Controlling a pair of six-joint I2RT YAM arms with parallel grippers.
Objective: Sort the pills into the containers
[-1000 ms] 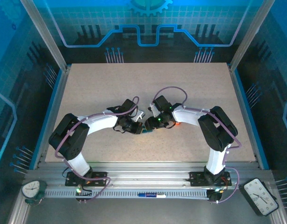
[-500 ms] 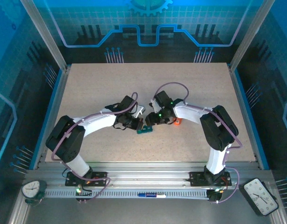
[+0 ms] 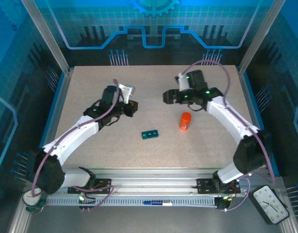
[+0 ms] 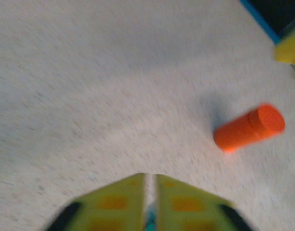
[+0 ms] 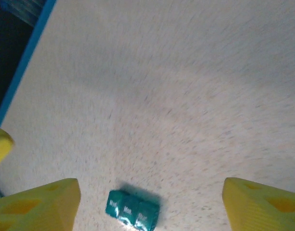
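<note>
On the left, the left arm [image 3: 66,141] reaches from its base out over the table [image 3: 91,77] in a long, low bend, its wrist turned inward so that the left gripper [image 3: 131,108] points toward the middle. In the left wrist view that gripper [image 4: 150,175] has its yellow-green fingers [image 4: 118,202] drawn together with only a thin slit between them; a sliver of teal shows in the slit at the bottom edge, too small to identify. The containers [image 3: 150,134], a short dark-teal strip of joined cells, lie flat on the table near its middle, toward the near edge and to the right of the left gripper, well apart from its fingers. In the right wrist view the strip [image 5: 132,208] sits on the table between the two widely spread yellow fingers [image 5: 37,204] of the right gripper [image 5: 150,185], nearer the left-hand one, and touches neither. The orange bottle [image 3: 185,121] stands upright just right of the strip, apart from it. Farther back, the right gripper [image 3: 167,97] hangs over the table, pointing left toward the middle, and the right arm [image 3: 231,119] stretches from its base up the right side and bends inward.
</note>
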